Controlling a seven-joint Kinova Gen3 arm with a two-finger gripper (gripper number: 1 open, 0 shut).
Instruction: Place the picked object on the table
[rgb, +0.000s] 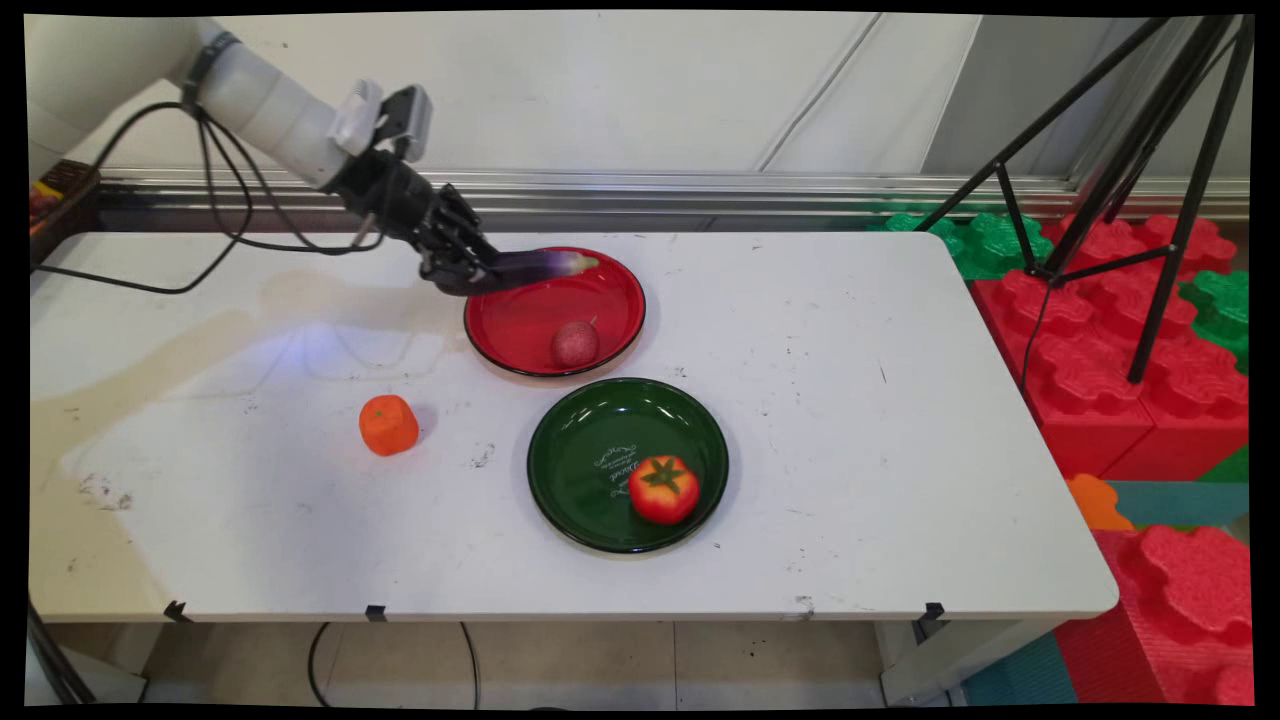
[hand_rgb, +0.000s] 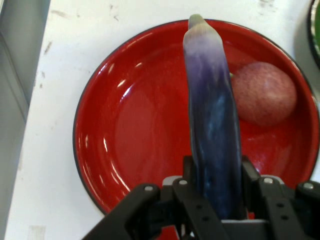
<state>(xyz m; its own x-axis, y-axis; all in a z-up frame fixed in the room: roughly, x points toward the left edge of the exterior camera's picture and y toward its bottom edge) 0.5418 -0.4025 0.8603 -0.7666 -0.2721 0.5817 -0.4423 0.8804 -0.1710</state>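
Note:
My gripper (rgb: 478, 275) (hand_rgb: 216, 175) is shut on a purple eggplant (rgb: 545, 265) (hand_rgb: 212, 120), held by its thick end above the left rim of a red plate (rgb: 520, 330) (hand_rgb: 130, 135). The eggplant's pale tip points out over the plate. A reddish round fruit (rgb: 575, 343) (hand_rgb: 262, 92) lies in the red plate, to the right of the eggplant in the hand view.
A green plate (rgb: 590, 460) in front of the red one holds a tomato (rgb: 664, 489). An orange fruit (rgb: 388, 424) sits on the table to the left. Black cables hang from the arm. A tripod (rgb: 1150, 200) and red foam blocks (rgb: 1130, 360) stand right of the table.

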